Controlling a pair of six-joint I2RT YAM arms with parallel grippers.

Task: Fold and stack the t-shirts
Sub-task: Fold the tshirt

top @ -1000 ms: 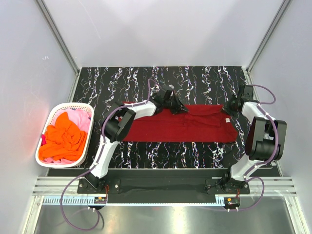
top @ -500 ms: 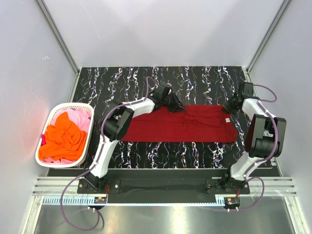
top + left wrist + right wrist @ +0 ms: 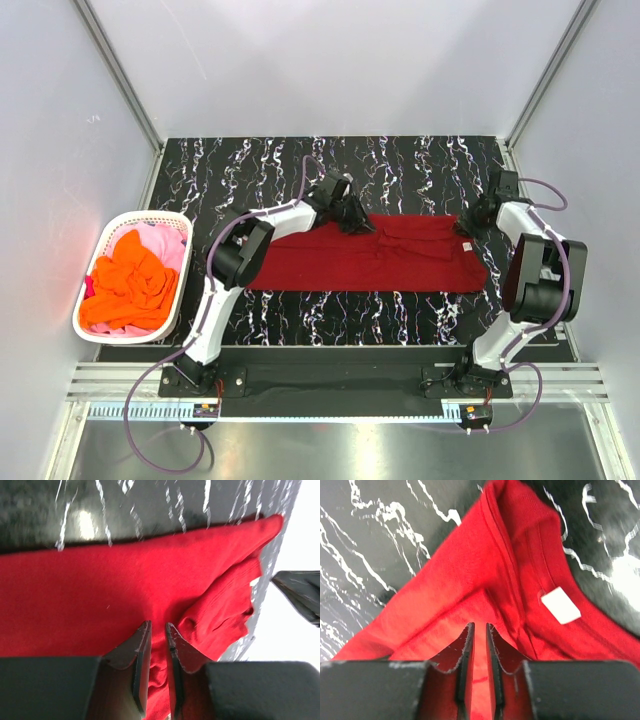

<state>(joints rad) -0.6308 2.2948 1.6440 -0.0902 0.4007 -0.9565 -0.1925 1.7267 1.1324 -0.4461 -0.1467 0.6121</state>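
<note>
Broadly, the worktop looks almost as it did a second ago: the red shirt lies mid-worktop in the same long strip, and only the arms have edged slightly toward its far edge. That suggests grips are being settled and the next fold has not begun. The strip's long axis runs left to right, parallel to the near edge, with the neck end to the right. The basket at the left holds the orange shirt and pink shirt, unfolded. The left gripper is nearly closed, empty, just over the cloth near the far edge. The right gripper is nearly closed and empty, over the cloth near the far right corner, beside the white label.
</note>
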